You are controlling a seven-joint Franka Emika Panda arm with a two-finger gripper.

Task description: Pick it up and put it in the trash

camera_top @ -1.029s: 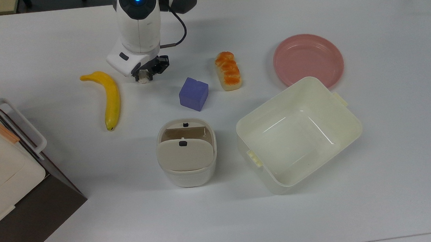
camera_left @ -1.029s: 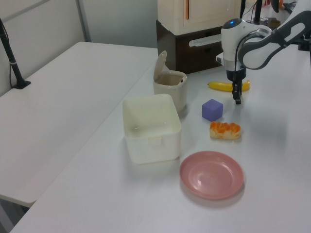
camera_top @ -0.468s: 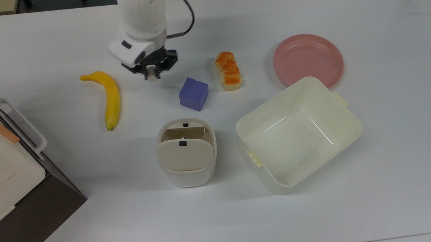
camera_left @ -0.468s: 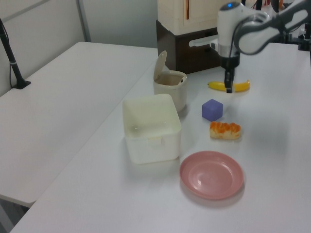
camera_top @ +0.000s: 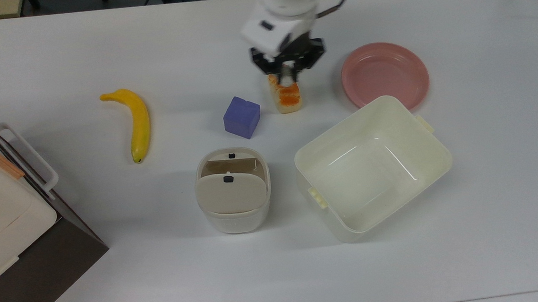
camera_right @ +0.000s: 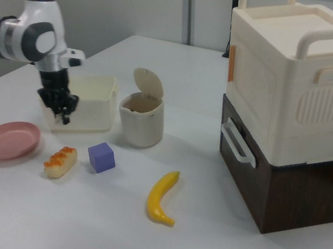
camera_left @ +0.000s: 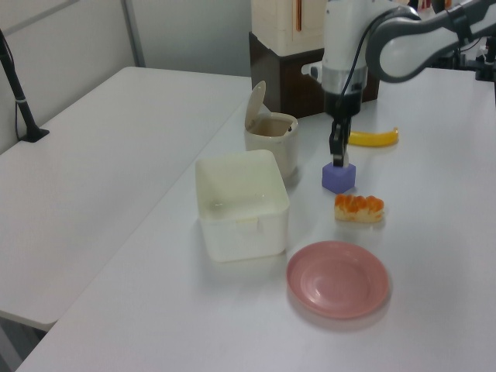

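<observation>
Since the earlier frame the black two-finger gripper (camera_top: 288, 76) has swung from beside the yellow banana (camera_top: 136, 120) to hang over the orange-topped bread loaf (camera_top: 286, 97), near the white table's (camera_top: 489, 192) far edge in the top view. Its fingers pinch close together on the tiny crumpled white paper wad (camera_top: 287, 69). Toward the near edge stands the small cream-white bin with beige swing-flap lid (camera_top: 233, 191), well apart.
</observation>
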